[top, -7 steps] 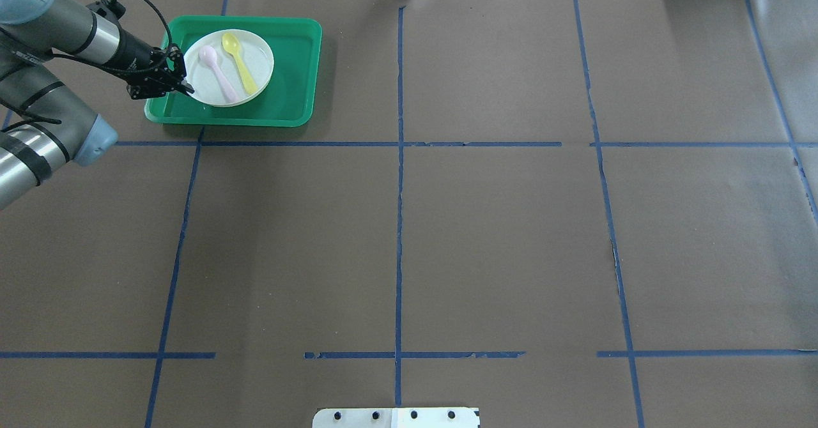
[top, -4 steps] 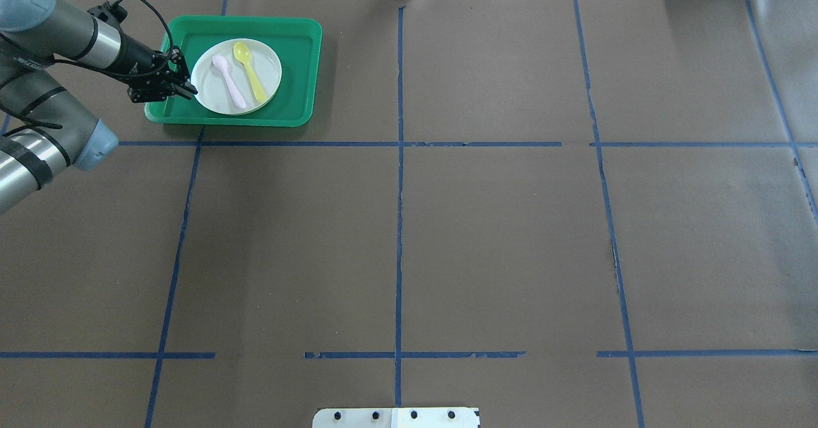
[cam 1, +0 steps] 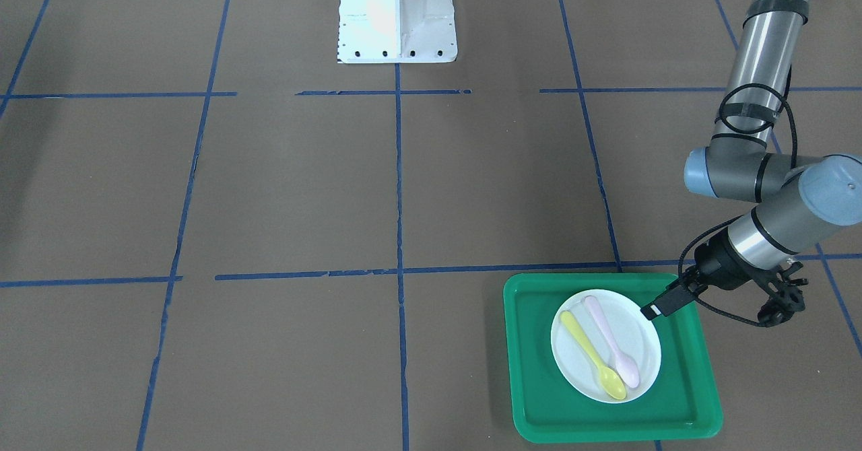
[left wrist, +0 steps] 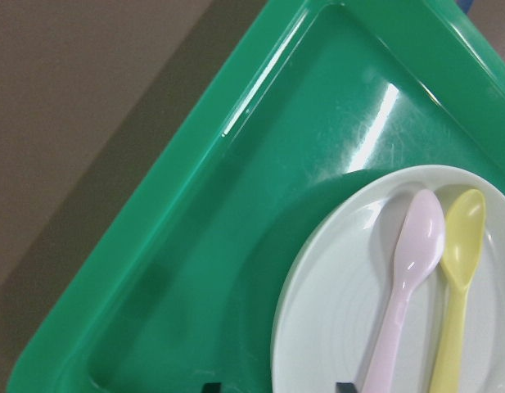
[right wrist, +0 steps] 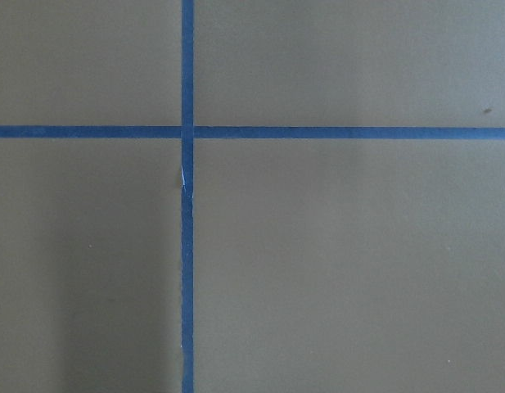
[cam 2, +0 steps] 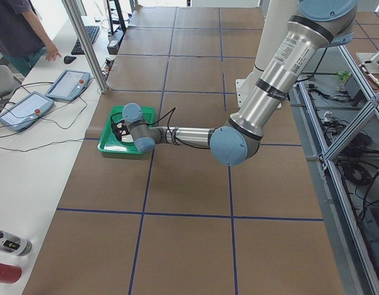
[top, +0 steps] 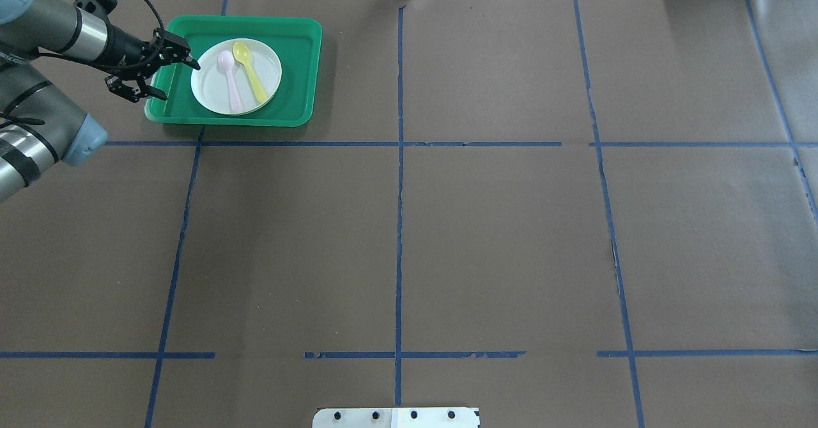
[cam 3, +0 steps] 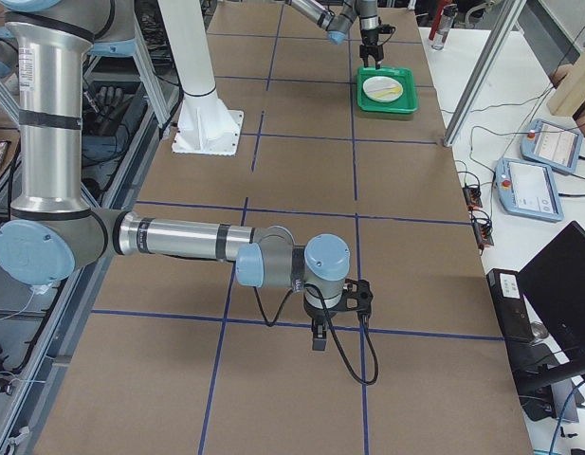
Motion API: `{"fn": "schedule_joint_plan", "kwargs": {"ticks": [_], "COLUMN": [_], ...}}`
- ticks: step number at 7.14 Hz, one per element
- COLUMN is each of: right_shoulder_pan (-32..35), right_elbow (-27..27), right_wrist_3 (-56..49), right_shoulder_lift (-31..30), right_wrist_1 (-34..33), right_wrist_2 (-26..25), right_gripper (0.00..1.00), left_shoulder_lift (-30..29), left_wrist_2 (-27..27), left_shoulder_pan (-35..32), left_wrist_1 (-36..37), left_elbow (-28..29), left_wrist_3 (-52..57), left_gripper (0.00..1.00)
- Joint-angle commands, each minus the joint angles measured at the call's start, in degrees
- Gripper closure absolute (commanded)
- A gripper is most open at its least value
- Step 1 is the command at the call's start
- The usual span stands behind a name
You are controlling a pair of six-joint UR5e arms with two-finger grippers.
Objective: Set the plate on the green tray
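The white plate (top: 236, 78) lies flat inside the green tray (top: 294, 70) at the table's far left; it also shows in the front view (cam 1: 606, 347) and the left wrist view (left wrist: 448, 327). A pink spoon (top: 229, 86) and a yellow spoon (top: 250, 78) lie on it. My left gripper (top: 180, 82) is open and empty, hovering over the tray's left part just beside the plate's rim. In the wrist view its two tips (left wrist: 277, 385) stand apart at the bottom edge. My right gripper (cam 3: 316, 336) hangs over bare table far from the tray; I cannot tell if it is open.
The tray (cam 1: 532, 370) sits near the table's far edge. The robot's white base plate (cam 1: 396, 20) is at the near middle. A metal post (cam 2: 85, 43) and operator tablets (cam 2: 66, 85) stand just beyond the tray's side of the table.
The plate came down onto the tray and shifted slightly right. My left gripper then let go of its rim, opened and drew back and up beside the plate.
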Motion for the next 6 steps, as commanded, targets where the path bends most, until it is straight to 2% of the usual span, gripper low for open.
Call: {"fn": "schedule_joint_plan", "kwargs": {"ticks": [1, 3, 4, 6], "right_shoulder_pan": [0.0, 0.0, 0.0, 0.0], "right_elbow": [0.0, 0.0, 0.0, 0.0], "right_wrist_3": [0.0, 0.0, 0.0, 0.0], "right_shoulder_lift": [0.0, 0.0, 0.0, 0.0], "right_wrist_1": [0.1, 0.0, 0.0, 0.1], "right_wrist_2": [0.0, 0.0, 0.0, 0.0], "right_gripper": [0.0, 0.0, 0.0, 0.0], "left_shoulder_lift": [4.1, 7.5, 12.2, 18.1], "left_wrist_2": [-2.9, -4.0, -3.3, -2.8], "left_shoulder_pan": [-2.8, -5.9, -7.2, -10.1], "left_wrist_1": [3.9, 13.9, 15.9, 17.0], "left_elbow": [-8.3, -19.6, -24.9, -29.8], "left_wrist_3": [2.6, 13.1, 20.8, 33.2], "left_gripper": [0.0, 0.0, 0.0, 0.0]}}
